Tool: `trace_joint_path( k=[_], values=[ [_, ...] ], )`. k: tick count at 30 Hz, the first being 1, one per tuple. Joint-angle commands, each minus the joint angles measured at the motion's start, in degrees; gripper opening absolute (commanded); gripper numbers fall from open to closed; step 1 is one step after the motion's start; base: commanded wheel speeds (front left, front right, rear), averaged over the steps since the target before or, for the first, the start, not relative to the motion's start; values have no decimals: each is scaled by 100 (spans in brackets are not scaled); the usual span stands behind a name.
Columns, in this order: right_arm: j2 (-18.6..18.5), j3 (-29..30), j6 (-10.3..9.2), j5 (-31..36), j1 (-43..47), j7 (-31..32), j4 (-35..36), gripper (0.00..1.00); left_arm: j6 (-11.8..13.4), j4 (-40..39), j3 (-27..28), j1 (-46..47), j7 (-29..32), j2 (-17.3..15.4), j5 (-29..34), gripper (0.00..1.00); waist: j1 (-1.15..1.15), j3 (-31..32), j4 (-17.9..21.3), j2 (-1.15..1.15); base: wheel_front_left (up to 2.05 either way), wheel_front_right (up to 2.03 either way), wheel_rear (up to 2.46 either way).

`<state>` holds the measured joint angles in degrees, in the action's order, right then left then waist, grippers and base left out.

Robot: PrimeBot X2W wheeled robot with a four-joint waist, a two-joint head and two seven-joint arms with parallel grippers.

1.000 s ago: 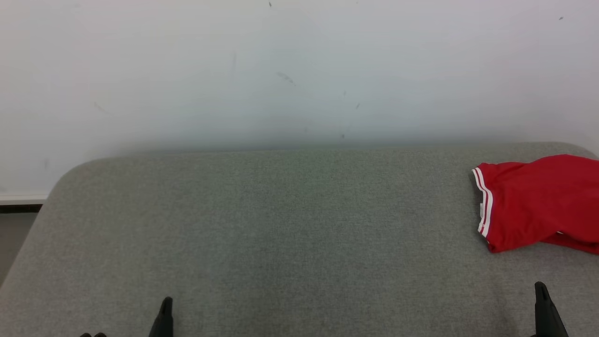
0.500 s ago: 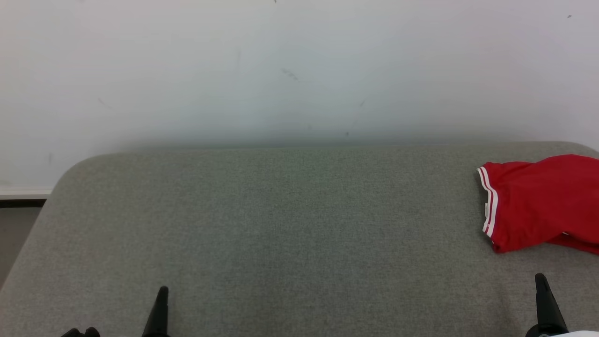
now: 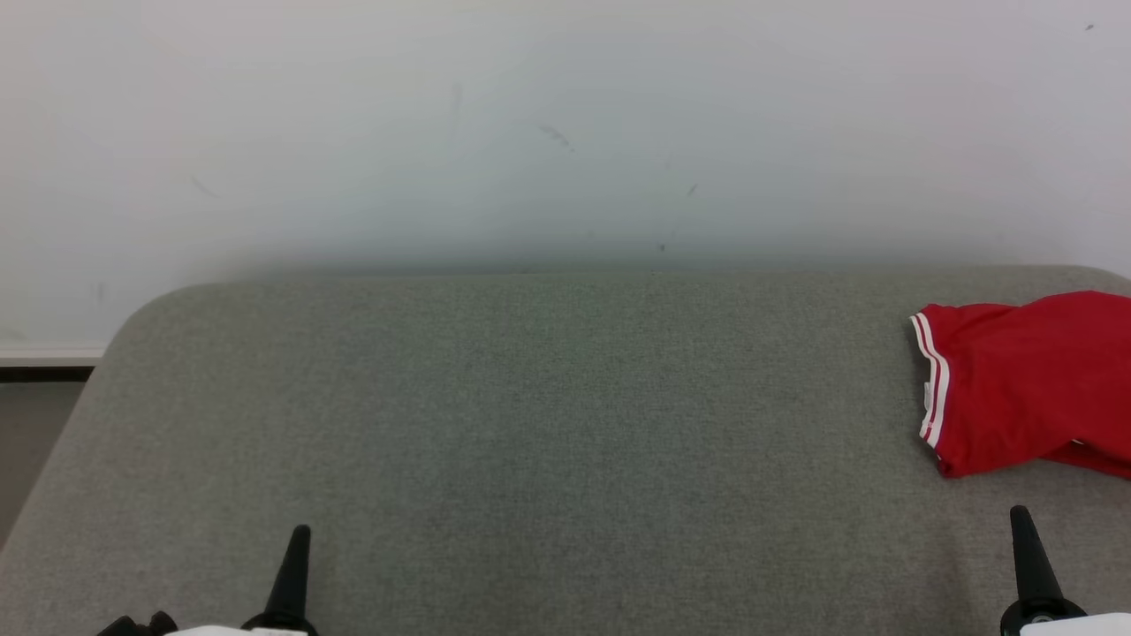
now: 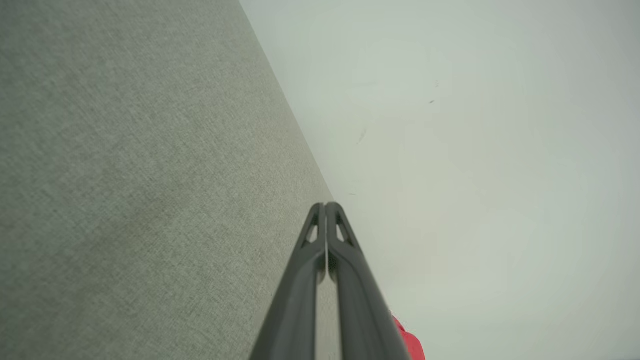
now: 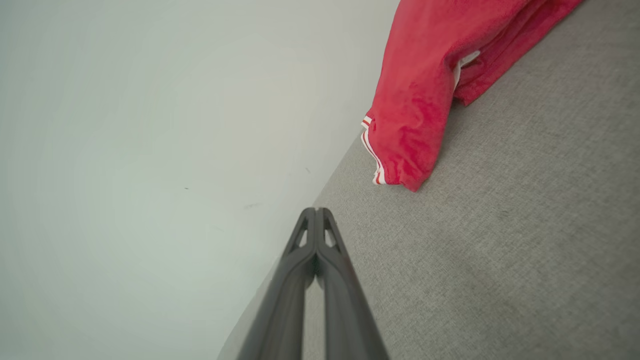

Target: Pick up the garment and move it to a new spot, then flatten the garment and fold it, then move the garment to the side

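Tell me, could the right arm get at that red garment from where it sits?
Probably yes: the right tool points toward the red garment, with bare grey surface between them, though it is shut for now.

The garment (image 3: 1025, 389), by the bench's (image 3: 530, 424) far right corner, is plain bright red, with two thin white stripes along one hem and a small white fleck at a fold. The bench is grey-green in a fine, flecked weave. The wall (image 3: 530, 132) is off-white with a few small dark scuffs. The left gripper (image 3: 299, 535) and right gripper (image 3: 1021, 518) are black, dark grey in the wrist views. Past the bench's left edge, a white strip (image 3: 49, 357) tops a dark band (image 3: 44, 374).
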<state>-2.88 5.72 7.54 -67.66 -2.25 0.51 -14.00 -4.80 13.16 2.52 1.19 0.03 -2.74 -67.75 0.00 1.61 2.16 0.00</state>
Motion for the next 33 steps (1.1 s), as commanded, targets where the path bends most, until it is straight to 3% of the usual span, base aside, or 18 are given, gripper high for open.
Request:
trace_joint_path(
  k=[1,33],
  values=[
    [-15,21,-6,-168,-120,35,39,0,-54,-20,40,129,58,-41,-184,0,0,-6,-7,0,0,0,0],
    [-8,74,-8,-1752,-341,439,11,0,-216,55,291,409,461,-44,-1768,0,0,-115,-139,0,0,0,0]
  ],
)
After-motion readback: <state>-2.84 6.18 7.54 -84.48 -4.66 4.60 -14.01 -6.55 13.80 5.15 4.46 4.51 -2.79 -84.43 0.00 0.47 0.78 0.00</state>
